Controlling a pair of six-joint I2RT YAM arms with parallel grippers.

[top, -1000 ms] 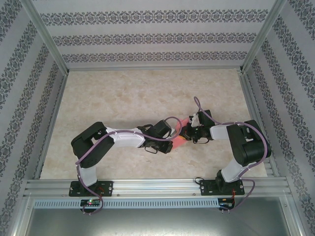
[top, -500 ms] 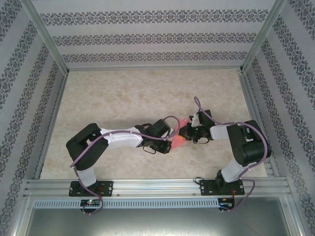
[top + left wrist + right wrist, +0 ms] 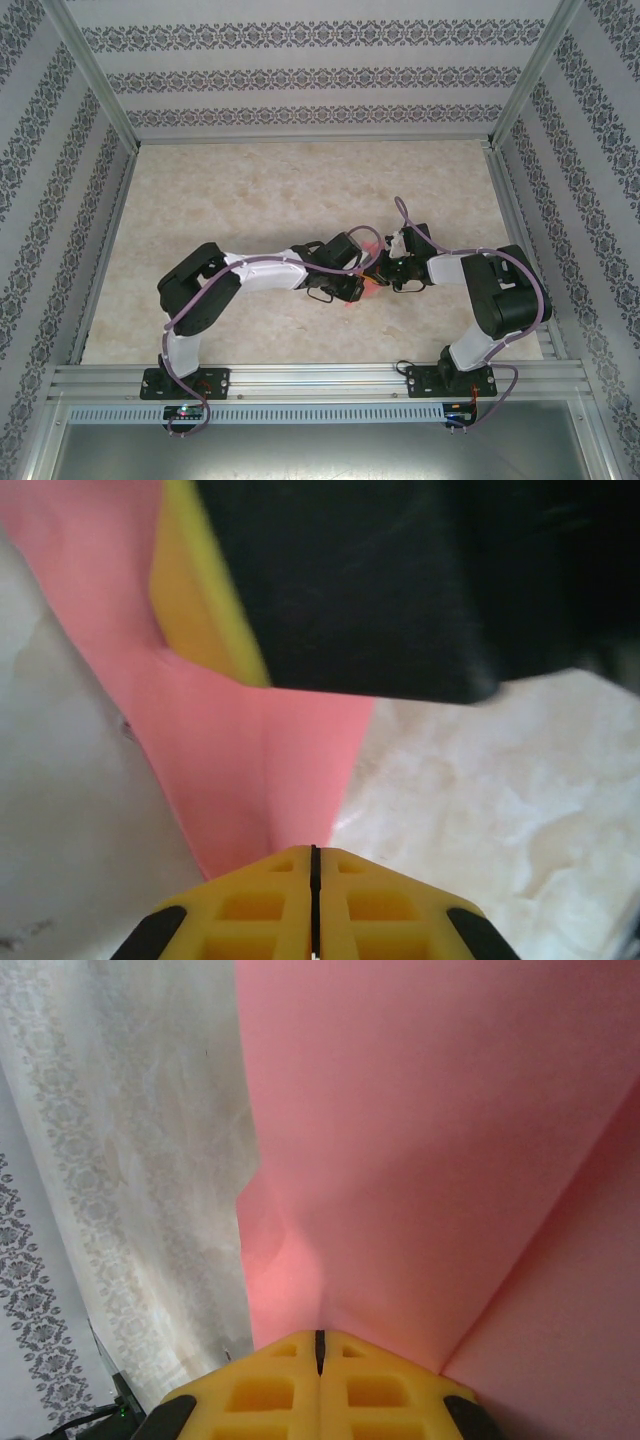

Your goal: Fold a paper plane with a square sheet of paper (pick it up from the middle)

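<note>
Left tool [image 3: 313, 852] pinched tight on folded pink-red paper sheet [image 3: 270, 770]. Right tool [image 3: 320, 1338] pinched tight on same sheet from right. Sheet between tools, right of centre over marble-look surface [image 3: 250, 190].

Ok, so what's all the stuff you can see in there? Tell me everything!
paper: one, pink, creased, held between the two grippers over the middle of the table
table: one, creamy marbled, under the arms
walls: three, white with grey patterned stripes, around the table
metal frame: one, silver, along the table's edges and up the corners
cables: two, purple, one looping along each arm
arms: two, white and black, bolted at the near edge
left gripper: one, yellow fingers, shut on the paper
right gripper: one, yellow fingers, shut on the paper
</note>
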